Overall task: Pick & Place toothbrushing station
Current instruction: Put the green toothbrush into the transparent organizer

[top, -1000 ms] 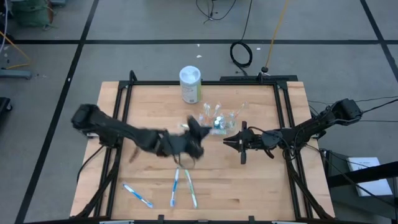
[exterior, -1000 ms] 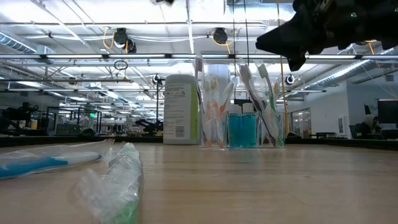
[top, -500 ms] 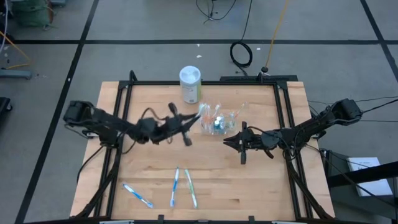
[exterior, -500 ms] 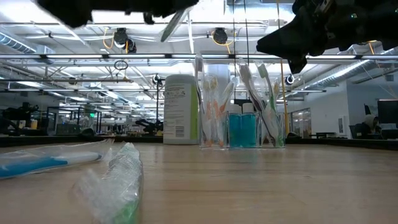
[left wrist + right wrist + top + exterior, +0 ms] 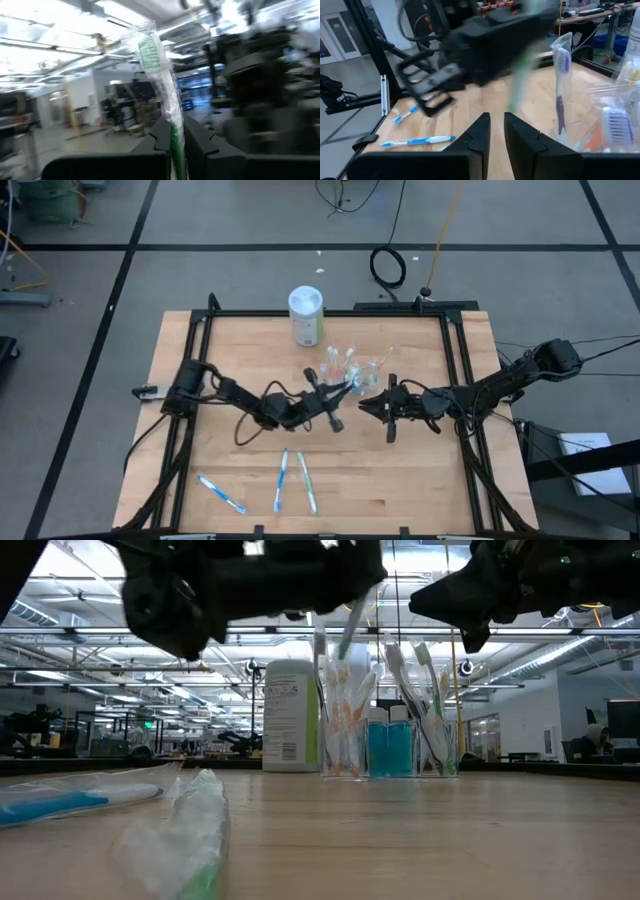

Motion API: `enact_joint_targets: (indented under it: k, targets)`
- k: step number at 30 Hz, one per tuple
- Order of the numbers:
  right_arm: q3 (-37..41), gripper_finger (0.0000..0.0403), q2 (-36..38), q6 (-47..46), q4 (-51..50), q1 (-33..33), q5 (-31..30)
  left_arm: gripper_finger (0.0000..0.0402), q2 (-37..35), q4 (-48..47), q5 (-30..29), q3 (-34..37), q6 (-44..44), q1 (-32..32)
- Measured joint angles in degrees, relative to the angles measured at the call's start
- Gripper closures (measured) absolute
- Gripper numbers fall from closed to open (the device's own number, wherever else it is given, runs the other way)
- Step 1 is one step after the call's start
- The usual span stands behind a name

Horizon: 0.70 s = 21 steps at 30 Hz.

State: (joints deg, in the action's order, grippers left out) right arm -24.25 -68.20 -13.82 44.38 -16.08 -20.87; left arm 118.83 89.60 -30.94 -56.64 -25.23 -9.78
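- Left gripper (image 5: 335,393) hangs above the middle of the table, fingers clamped on a wrapped green toothbrush (image 5: 161,85) that juts out past its fingertips
- In the low view the brush tip (image 5: 352,625) sits over the clear plastic cup (image 5: 388,710)
- The cup stands toward the table's far side, just beside the white-lidded canister (image 5: 306,315), holding upright toothbrushes and teal bottles (image 5: 389,748)
- Right gripper (image 5: 372,406) hovers just beside the cup on its right, fingers a narrow gap apart, holding nothing
- Three wrapped toothbrushes (image 5: 282,479) lie flat near the table's front edge
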Motion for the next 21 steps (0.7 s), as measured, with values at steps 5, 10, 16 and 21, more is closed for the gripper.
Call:
enact_joint_targets:
  k: [5, 10, 16, 21]
  targets:
    - [0.0, 0.0358, 0.0, -0.4, 0.0, 0.0, 0.0, 0.0391, 3.6, 0.0, -2.9, -3.3, 3.6, 3.6]
    - [0.0, 0.0358, 0.0, -0.4, -0.1, 0.0, 0.0, 0.0387, 7.2, 0.0, -4.0, -3.7, 6.4, 7.3]
    - [0.0, 0.0358, 0.0, -0.3, -0.4, 0.0, 0.0, 0.0391, 9.2, 0.0, -7.7, -3.7, 6.6, 8.6]
    - [0.0, 0.0358, 0.0, -0.3, -1.0, 0.0, 0.0, 0.0383, 9.2, 0.0, -10.9, -3.7, 4.4, 8.6]
